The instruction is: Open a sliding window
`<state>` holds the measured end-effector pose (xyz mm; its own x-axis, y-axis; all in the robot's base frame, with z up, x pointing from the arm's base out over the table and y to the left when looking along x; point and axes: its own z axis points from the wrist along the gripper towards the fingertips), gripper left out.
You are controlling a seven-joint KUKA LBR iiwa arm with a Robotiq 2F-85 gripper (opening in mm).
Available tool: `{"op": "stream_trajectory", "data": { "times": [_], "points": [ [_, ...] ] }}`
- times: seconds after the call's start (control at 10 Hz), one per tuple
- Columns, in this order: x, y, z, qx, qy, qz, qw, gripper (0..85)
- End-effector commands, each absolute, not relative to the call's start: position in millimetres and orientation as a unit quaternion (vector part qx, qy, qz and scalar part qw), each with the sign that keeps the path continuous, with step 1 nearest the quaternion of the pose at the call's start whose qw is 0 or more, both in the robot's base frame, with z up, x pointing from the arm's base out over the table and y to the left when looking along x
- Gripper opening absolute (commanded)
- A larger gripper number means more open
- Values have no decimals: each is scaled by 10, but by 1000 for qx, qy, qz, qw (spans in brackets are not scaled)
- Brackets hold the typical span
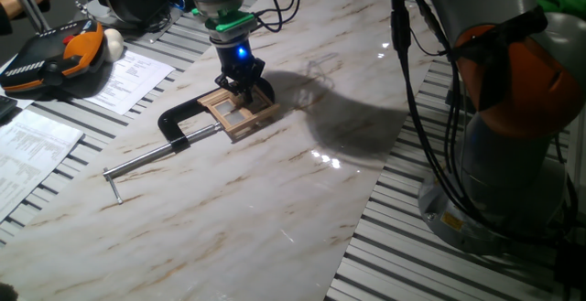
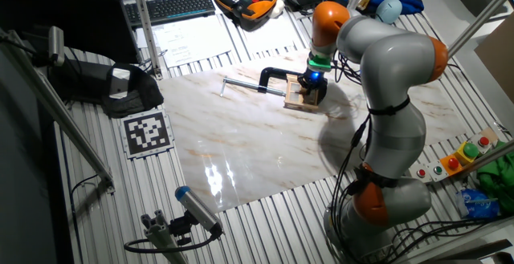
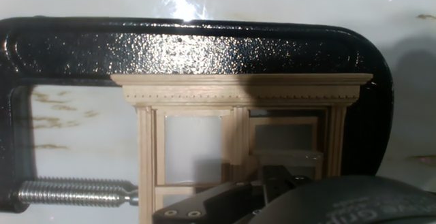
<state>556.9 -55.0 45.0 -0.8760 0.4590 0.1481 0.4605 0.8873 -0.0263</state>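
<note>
- Because the sliding window (image 3: pixel 240 132) is thin tan wood with slender crossbars, I judge it light, stiff and easily snapped, so any push should go along the track and stay gentle
- It lies flat on the marble-patterned table (image 1: pixel 275 200), pinned in the throat of a black C-clamp (image 3: pixel 204 47) whose threaded steel screw (image 3: pixel 71 194) presses against one side of the frame; the clamp should keep it from skidding on that glossy top
- The best purchase looks like the inner sash rail or a crossbar, not the moulded outer frame, which the clamp pins down
- The gripper (image 1: pixel 244 85) stands straight down over the window, fingertips among the panes; they look drawn together, but whether they are pinched on a bar I cannot tell, since the hand view shows only the dark finger bases at its lower edge
- Textures: pebbled black enamel on the clamp, fine-grained matte wood with a beaded top moulding
</note>
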Motion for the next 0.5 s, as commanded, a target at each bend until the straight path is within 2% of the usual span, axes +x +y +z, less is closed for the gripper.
{"op": "stream_trajectory", "data": {
  "times": [0.0, 0.4],
  "points": [
    [5578, -551, 457, -237, -969, -3, 75, 0],
    [5617, -556, 430, -236, -969, -1, 72, 0]
  ]
}}
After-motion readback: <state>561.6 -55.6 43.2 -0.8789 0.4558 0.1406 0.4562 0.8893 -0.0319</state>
